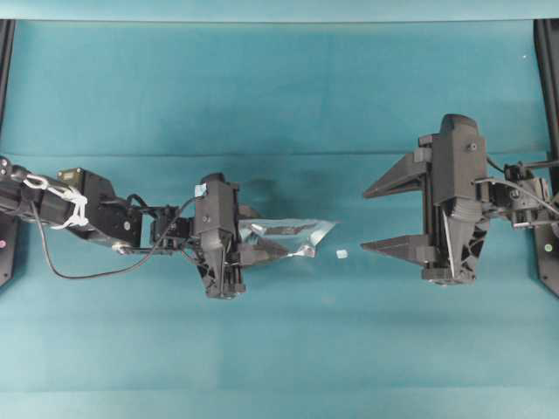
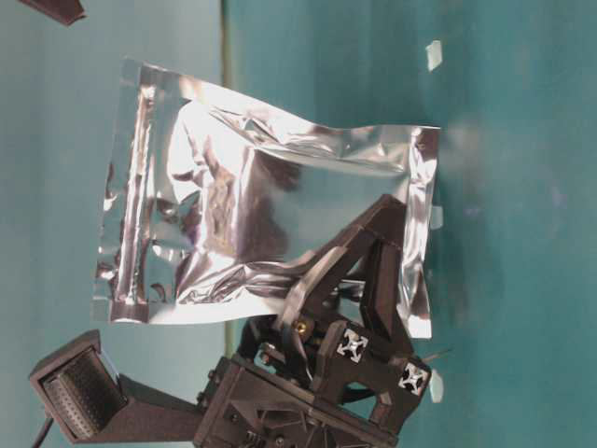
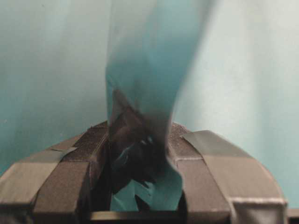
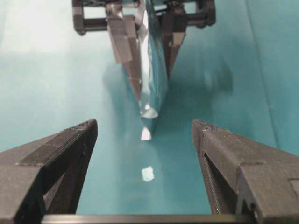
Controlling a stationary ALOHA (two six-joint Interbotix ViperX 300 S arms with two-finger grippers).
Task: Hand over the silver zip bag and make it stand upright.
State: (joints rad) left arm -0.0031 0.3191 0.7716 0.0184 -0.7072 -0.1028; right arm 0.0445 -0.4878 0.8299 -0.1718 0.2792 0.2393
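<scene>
Left tool clenched on the silver zip bag, fingers pinching one end of it. Left wrist view: both dark fingers pressed against the foil from either side, bag rising edge-on out of the grip and blurred. Table-level view: left tool grips the pouch near one corner; bag shown broadside, crinkled, shiny, a sealed strip running along the end far from the grip. Bag is held upright, lower edge on the bench; its shadow falls on the teal cloth beside it in the right wrist view.

Overhead: bag sticks out from the left tool toward the middle of the bench, its free end pointing at the right tool. Right tool released, fingers spread wide, nothing between them. It sits well apart from the bag, gap of bare bench between. Right wrist view: right tool's two fingers frame the lower corners, wide open, and the bag stands edge-on straight ahead, lined up with the gap between them, left tool clamped on it beyond.

Small white scrap lies on the bench between the bag's free end and the right tool, just past the bag's tip. Same scrap shows on the cloth in the right wrist view, ahead of the open fingers.

Bench covered in teal cloth; dark frame rails at the left and right edges.
</scene>
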